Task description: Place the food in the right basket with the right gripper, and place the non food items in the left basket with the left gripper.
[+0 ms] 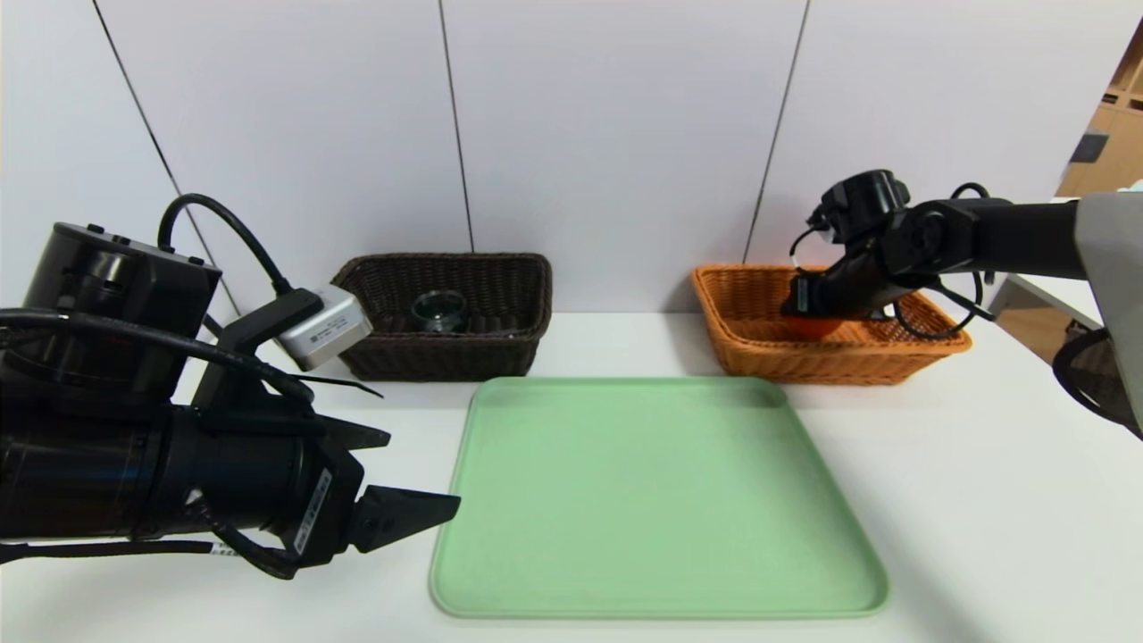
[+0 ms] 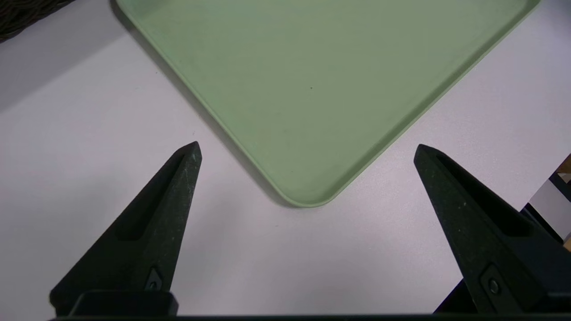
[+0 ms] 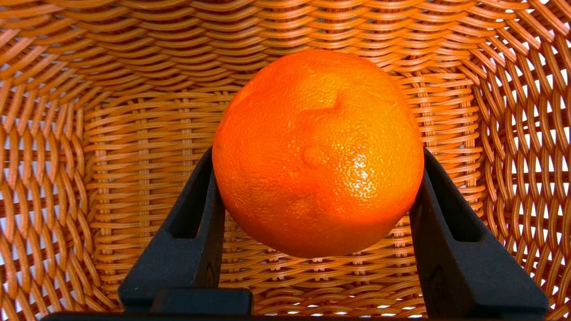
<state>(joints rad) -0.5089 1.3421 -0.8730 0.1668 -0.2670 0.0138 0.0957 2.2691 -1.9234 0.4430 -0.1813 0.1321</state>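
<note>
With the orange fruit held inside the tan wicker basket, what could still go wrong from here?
1. The right hand grips the round orange fruit by its sides, apparently above the floor of the orange-tan woven wicker basket; released here, it may drop and roll against a wall.
2. The right hand sits low between the flared sides, so withdrawing could snag the weave or shift the basket.
3. The open left hand hovers near the green plastic tray's corner; moving might nudge it.

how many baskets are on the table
2. The dark brown left basket stands at the back left, behind the green tray; the orange-tan right basket stands at the back right, with the right gripper inside it.
</note>
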